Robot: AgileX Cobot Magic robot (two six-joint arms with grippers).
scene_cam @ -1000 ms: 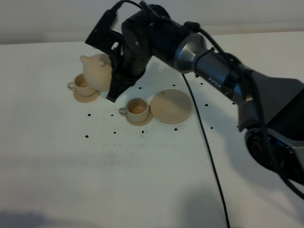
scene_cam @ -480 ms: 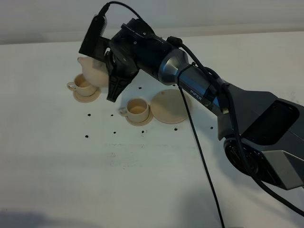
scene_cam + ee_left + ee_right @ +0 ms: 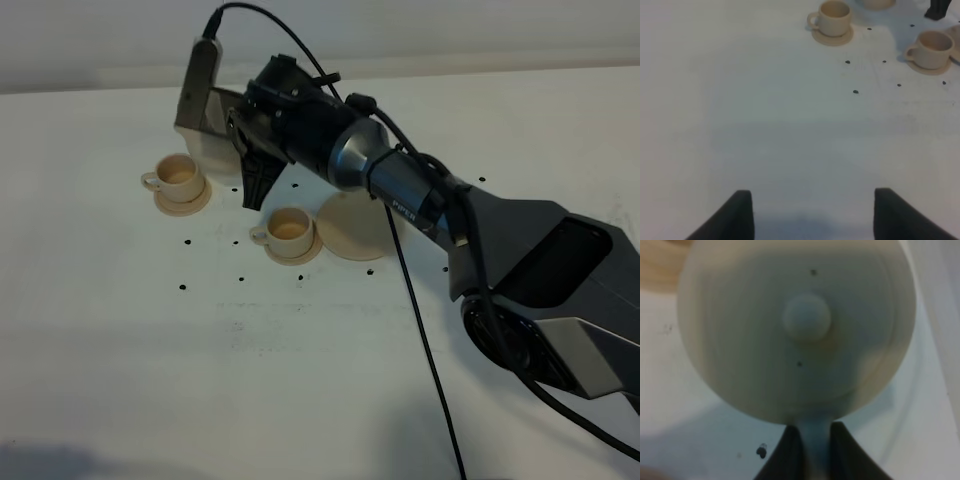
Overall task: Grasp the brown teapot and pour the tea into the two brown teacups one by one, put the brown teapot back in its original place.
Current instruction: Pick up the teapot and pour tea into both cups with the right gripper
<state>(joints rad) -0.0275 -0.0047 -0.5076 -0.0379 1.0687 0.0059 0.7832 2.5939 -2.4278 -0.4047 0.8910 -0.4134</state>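
Observation:
My right gripper [image 3: 243, 160] reaches across to the back left and is shut on the loop handle of the brown teapot [image 3: 212, 148]. The pot hangs in the air behind the left teacup [image 3: 180, 176] and is mostly hidden by the wrist camera. The right wrist view looks down on the teapot's knobbed lid [image 3: 806, 317], with the handle pinched in the gripper [image 3: 815, 456]. The second teacup [image 3: 289, 228] stands on its saucer beside the wide empty saucer [image 3: 358, 228]. My left gripper [image 3: 812, 215] is open over bare table, with both cups [image 3: 833, 14] [image 3: 933, 47] far ahead of it.
Small dark specks [image 3: 186, 242] dot the white table [image 3: 300, 380] around the cups. A black cable [image 3: 425, 330] trails from the right arm across the table toward the front. The right arm's body fills the right side of the exterior view.
The right arm has swung the teapot back and away from above the left teacup. The spout no longer shows over the cup, and the pot is now largely hidden behind the wrist camera.

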